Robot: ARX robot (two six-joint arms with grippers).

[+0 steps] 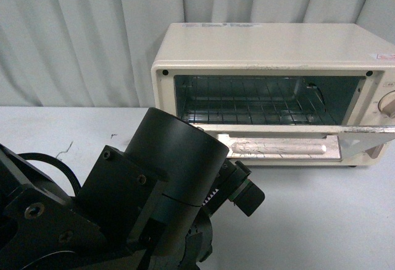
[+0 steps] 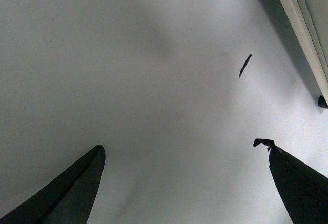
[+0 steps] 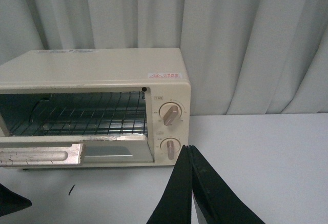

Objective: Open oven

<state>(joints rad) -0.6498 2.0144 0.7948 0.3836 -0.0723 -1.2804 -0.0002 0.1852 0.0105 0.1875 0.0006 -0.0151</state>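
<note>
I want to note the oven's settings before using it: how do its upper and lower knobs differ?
The upper knob has its grip bar tilted off vertical; the lower knob has its bar upright. The upper knob sits level with the wire rack; the lower knob sits level with the lowered door. Both are round, beige, and set on the oven panel beside the open cavity.
</note>
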